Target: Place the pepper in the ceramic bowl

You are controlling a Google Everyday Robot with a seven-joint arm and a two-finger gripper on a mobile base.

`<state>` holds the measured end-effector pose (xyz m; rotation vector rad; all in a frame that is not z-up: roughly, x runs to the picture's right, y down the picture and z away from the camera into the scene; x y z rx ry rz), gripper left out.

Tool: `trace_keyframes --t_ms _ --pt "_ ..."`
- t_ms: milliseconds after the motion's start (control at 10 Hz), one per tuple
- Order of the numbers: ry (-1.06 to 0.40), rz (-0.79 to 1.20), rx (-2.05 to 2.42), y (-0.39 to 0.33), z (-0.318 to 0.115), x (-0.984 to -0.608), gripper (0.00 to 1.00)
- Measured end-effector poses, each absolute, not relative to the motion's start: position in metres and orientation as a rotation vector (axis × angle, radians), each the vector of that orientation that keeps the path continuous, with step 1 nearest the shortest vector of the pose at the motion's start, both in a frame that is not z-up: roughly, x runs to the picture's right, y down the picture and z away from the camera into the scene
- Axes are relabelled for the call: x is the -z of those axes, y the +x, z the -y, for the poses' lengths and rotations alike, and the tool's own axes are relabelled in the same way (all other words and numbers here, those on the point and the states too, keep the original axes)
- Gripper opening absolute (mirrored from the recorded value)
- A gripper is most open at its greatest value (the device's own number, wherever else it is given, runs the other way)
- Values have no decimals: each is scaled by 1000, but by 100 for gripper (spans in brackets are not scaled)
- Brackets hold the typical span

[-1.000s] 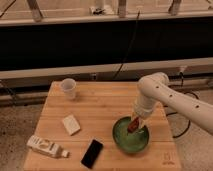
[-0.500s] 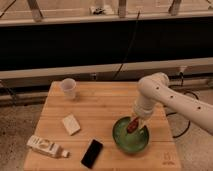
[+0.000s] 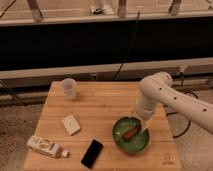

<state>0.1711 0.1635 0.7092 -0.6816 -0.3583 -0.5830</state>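
Note:
The green ceramic bowl [image 3: 120, 142] stands on the wooden table at the front right. The red pepper [image 3: 131, 134] lies on its side inside the bowl. My gripper [image 3: 142, 124] hangs from the white arm just above the bowl's right half, over the pepper's right end. It is open and holds nothing.
On the wooden table [image 3: 105, 107] there are a white cup [image 3: 68, 88] at the back left, a pale sponge block [image 3: 71, 124], a white bottle [image 3: 46, 147] lying at the front left and a black phone [image 3: 92, 153]. Cables hang behind the table.
The pepper hung upright under the gripper before; now it lies flat in the bowl and the gripper has lifted slightly to the right.

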Motion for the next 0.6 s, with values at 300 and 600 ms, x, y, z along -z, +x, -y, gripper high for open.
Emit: trace_keyframes --t_ms 300,600 --pt "-629 341 568 180 -146 -688 79" --pt "-646 345 581 171 -152 -689 76"
